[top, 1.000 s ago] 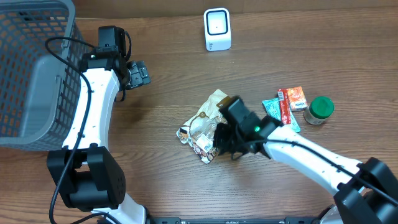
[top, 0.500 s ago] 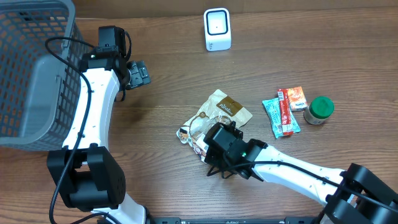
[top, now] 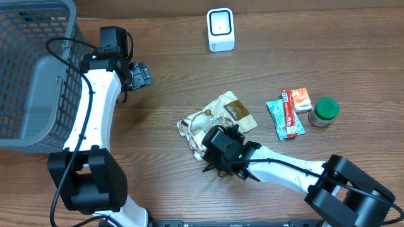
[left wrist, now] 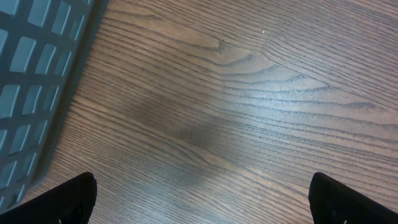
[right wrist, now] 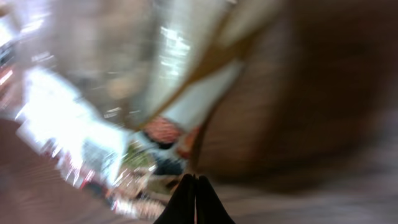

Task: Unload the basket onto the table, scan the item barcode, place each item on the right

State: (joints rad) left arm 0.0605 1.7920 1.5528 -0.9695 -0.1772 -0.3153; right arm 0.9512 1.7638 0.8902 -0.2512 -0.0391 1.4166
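Overhead and wrist views, two arms at a wooden counter [top: 158, 183]. My right end effector [right wrist: 194, 188] has its two fingers pressed together. Their tips meet at the lower edge of the crinkled clear-and-brown snack bag [top: 222, 113], which lies near the middle of the counter. The wrist view is blurred, so I cannot tell whether any film is pinched between them. My left end effector [top: 140, 74] hangs over bare wood with its fingers spread wide apart and nothing between them, just beside the grey mesh plastic basket [top: 31, 69] at the far left. The white box-shaped barcode scanner [top: 221, 29] stands at the far edge, well apart from the bag. To the bag's right lie a teal sachet [top: 278, 120], a red packet [top: 298, 99] and a green-lidded jar [top: 326, 110].
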